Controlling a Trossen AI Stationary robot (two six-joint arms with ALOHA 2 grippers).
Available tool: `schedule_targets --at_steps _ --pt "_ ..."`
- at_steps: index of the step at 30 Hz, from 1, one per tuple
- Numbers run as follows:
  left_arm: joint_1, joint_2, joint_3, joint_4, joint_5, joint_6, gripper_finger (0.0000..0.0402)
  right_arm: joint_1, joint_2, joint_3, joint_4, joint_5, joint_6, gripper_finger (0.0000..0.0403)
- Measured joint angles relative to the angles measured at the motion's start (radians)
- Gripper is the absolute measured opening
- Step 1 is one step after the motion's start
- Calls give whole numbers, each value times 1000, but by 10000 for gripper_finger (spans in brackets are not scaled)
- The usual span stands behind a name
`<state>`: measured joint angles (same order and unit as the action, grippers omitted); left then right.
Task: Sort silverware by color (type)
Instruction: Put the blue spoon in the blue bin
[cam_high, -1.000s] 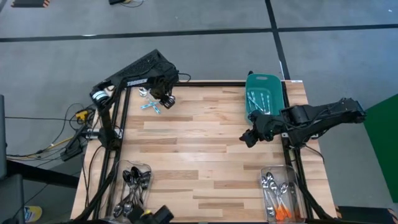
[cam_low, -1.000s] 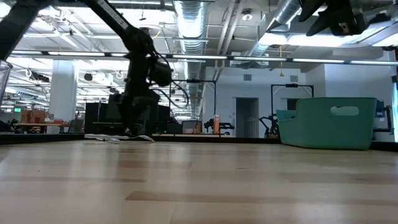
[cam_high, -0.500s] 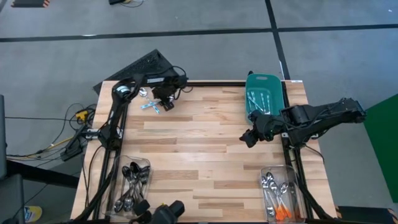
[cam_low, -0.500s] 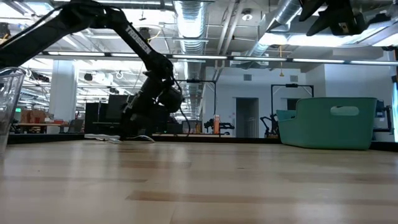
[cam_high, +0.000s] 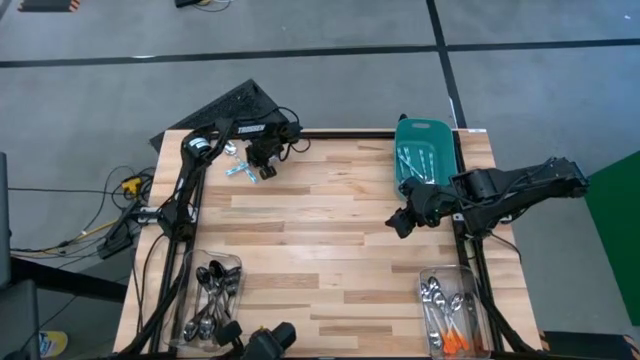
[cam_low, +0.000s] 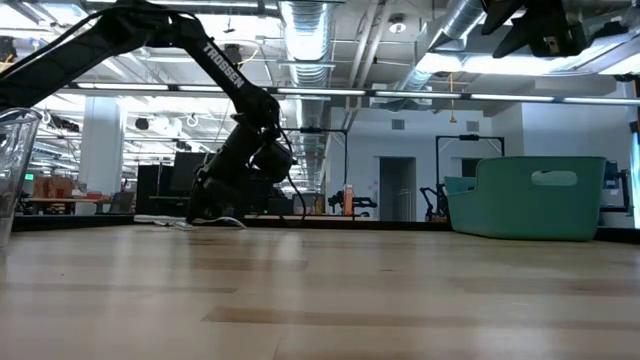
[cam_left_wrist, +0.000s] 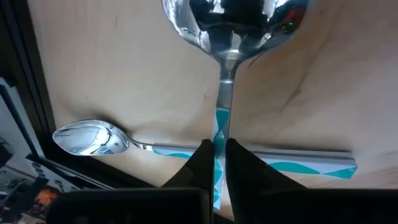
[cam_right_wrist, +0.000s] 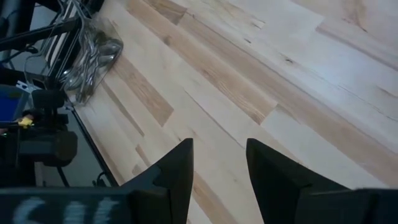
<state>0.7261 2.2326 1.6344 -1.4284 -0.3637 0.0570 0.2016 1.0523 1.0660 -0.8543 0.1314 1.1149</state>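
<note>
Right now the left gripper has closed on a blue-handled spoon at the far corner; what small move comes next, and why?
Probably lift straight up. The left gripper is shut on the blue-handled spoon, which lies crossed over a second spoon, so dragging sideways could disturb it.

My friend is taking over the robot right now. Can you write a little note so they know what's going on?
Left gripper: shut on a blue spoon at the table's far left; another blue spoon lies under it.
Right gripper: open, empty, waiting above the right side.
Done: dark spoons in the near-left bin, orange ones in the near-right bin, blue ones in the tub.
Left: bring both blue spoons to their pile.
</note>
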Motion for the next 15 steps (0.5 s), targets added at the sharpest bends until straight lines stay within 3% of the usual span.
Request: schedule_targets --at_steps 9,15 --pt "-2 -14 4 -31 0 9 7 0 0 0 -1 0 -1 171" --pt "-20 -116 54 -59 25 -18 6 0 0 0 0 0 -8 171"
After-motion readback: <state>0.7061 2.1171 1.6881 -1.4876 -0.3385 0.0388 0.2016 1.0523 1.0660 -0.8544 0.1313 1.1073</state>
